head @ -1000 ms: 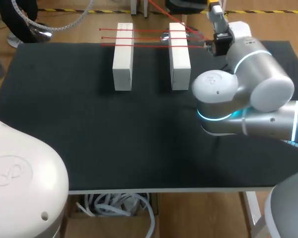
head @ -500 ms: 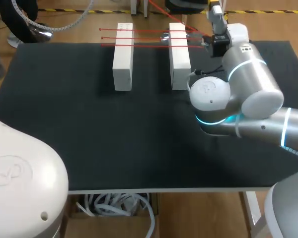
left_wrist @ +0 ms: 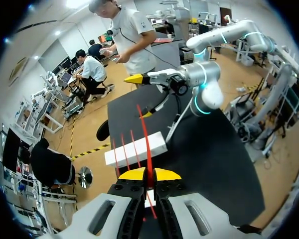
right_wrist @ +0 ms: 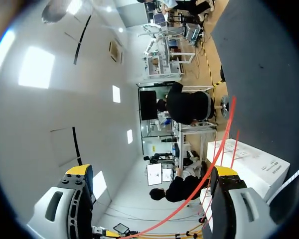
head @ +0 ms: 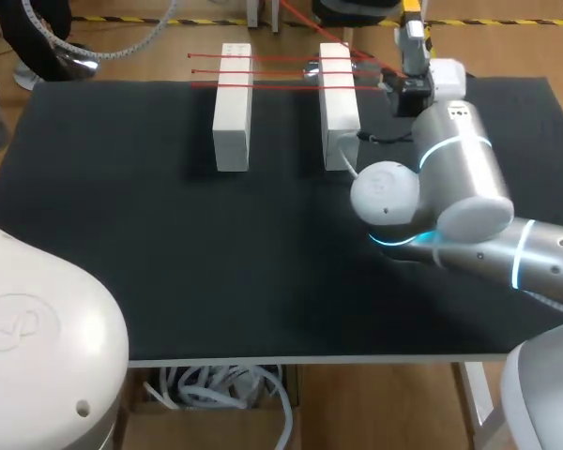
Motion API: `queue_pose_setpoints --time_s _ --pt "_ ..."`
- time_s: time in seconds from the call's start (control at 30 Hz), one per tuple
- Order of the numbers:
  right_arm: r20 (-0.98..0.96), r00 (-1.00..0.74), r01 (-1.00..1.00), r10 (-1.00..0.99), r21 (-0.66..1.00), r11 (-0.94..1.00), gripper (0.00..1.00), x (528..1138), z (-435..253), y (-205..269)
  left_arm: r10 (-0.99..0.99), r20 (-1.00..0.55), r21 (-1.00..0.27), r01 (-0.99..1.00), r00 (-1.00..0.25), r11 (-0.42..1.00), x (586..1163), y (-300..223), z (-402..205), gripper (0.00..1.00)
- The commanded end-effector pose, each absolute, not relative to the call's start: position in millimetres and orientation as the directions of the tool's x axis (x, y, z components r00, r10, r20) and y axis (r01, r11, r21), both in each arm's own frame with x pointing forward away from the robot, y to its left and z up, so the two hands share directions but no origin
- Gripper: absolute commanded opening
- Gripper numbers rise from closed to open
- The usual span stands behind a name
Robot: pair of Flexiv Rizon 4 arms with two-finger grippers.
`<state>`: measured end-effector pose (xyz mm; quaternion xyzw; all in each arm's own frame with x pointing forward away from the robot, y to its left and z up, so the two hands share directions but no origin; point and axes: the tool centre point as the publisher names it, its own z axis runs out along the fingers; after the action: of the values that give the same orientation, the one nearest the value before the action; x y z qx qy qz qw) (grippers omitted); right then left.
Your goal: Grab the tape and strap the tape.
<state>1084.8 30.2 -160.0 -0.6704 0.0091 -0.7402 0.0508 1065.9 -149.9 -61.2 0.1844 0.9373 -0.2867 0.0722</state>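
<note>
Black table (head: 122, 234), red tape (left_wrist: 143, 134) clenched between left fingers (left_wrist: 132, 174); right fingers (right_wrist: 79, 170) spread, released.

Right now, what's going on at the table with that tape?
Red tape runs in strands across two white blocks. The left hand is shut on one strand. The right hand, beyond the blocks, is open; a strand passes beside one of its fingers, ungripped.

Bright, even light comes from overhead. The dark desk (head: 169, 262) looks matte; soft highlights gleam on the right arm (head: 460, 178) at 3 o'clock.
</note>
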Motion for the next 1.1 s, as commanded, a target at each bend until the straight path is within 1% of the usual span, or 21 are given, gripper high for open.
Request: queue_pose_setpoints --time_s 0.03,0.4,0.47,0.53,0.6,0.63,0.67,0.7,0.73,0.8,0.83,0.87,0.93,0.97,1.0,1.03,1.07,1.1 --pt "0.990 -0.103 0.045 -0.100 -0.096 -0.994 1.00 1087.4 -159.7 34.2 0.306 -0.237 -0.507 0.386 -0.922 0.770 1066.6 -150.3 -59.9 0.00" --pt "0.986 -0.102 0.034 -0.130 -0.128 -0.991 1.00 1088.5 -157.0 32.6 0.306 -0.237 -0.507 0.386 -0.922 0.770 1066.6 -150.3 -59.9 0.00" --pt "0.986 -0.100 0.033 -0.131 -0.128 -0.991 0.84 1088.6 -157.0 32.3 0.306 -0.237 -0.507 0.386 -0.922 0.770 1066.6 -150.3 -59.9 0.00" --pt "0.985 -0.094 0.030 -0.144 -0.142 -0.989 0.86 1089.0 -157.2 31.6 0.306 -0.237 -0.507 0.386 -0.922 0.770 1066.6 -150.3 -59.9 0.00" --pt "0.985 -0.090 0.030 -0.145 -0.143 -0.989 0.80 1089.3 -157.2 31.2 0.306 -0.237 -0.507 0.386 -0.922 0.770 1066.6 -150.3 -59.9 0.00" --pt "0.985 -0.089 0.029 -0.147 -0.145 -0.989 0.62 1089.5 -157.4 31.0 0.306 -0.237 -0.507 0.386 -0.922 0.770 1066.6 -150.3 -59.9 0.00" --pt "0.985 -0.086 0.027 -0.150 -0.148 -0.989 0.47 1089.5 -157.5 30.9 0.306 -0.237 -0.507 0.386 -0.922 0.770 1066.6 -150.3 -59.9 0.00" --pt "0.985 -0.084 0.026 -0.149 -0.148 -0.989 0.45 1089.6 -157.7 30.7 0.306 -0.237 -0.507 0.386 -0.922 0.770 1066.6 -150.3 -59.9 0.00" --pt "0.985 -0.082 0.025 -0.151 -0.149 -0.989 0.46 1089.7 -157.9 30.7 0.306 -0.237 -0.507 0.386 -0.922 0.770 1066.6 -150.3 -59.9 0.00" --pt "0.985 -0.077 0.024 -0.155 -0.154 -0.988 0.37 1089.8 -158.4 30.5 0.306 -0.237 -0.507 0.386 -0.922 0.770 1066.6 -150.3 -59.9 0.00" --pt "0.985 -0.074 0.024 -0.155 -0.154 -0.988 0.37 1089.8 -158.4 30.4 0.306 -0.237 -0.507 0.386 -0.922 0.770 1066.6 -150.3 -59.9 0.00" --pt "0.985 -0.073 0.026 -0.155 -0.154 -0.988 0.40 1089.8 -158.4 30.4 0.306 -0.237 -0.507 0.386 -0.922 0.770 1066.6 -150.3 -59.9 0.00" --pt "0.985 -0.071 0.027 -0.157 -0.155 -0.987 0.38 1089.4 -158.5 30.5 0.306 -0.237 -0.507 0.386 -0.922 0.770 1066.6 -150.3 -59.9 0.00" --pt "0.985 -0.066 0.030 -0.159 -0.158 -0.987 0.40 1088.9 -158.5 30.6 0.306 -0.237 -0.507 0.386 -0.922 0.770 1066.6 -150.3 -59.9 0.00" --pt "0.985 -0.060 0.030 -0.160 -0.159 -0.987 0.47 1087.9 -158.5 30.4 0.306 -0.237 -0.507 0.386 -0.922 0.770 1066.6 -150.3 -59.9 0.00" --pt "0.985 -0.056 0.029 -0.162 -0.160 -0.987 0.71 1086.7 -158.5 30.1 0.306 -0.237 -0.507 0.386 -0.922 0.770 1066.6 -150.3 -59.9 0.00" --pt "0.986 -0.051 0.030 -0.162 -0.160 -0.987 0.92 1085.2 -158.6 29.9 0.306 -0.237 -0.507 0.386 -0.922 0.770 1066.6 -150.3 -59.9 0.00" --pt "0.986 -0.045 0.030 -0.159 -0.157 -0.987 1.00 1083.0 -159.1 29.9 0.306 -0.237 -0.507 0.386 -0.922 0.770 1066.6 -150.3 -59.9 0.00"
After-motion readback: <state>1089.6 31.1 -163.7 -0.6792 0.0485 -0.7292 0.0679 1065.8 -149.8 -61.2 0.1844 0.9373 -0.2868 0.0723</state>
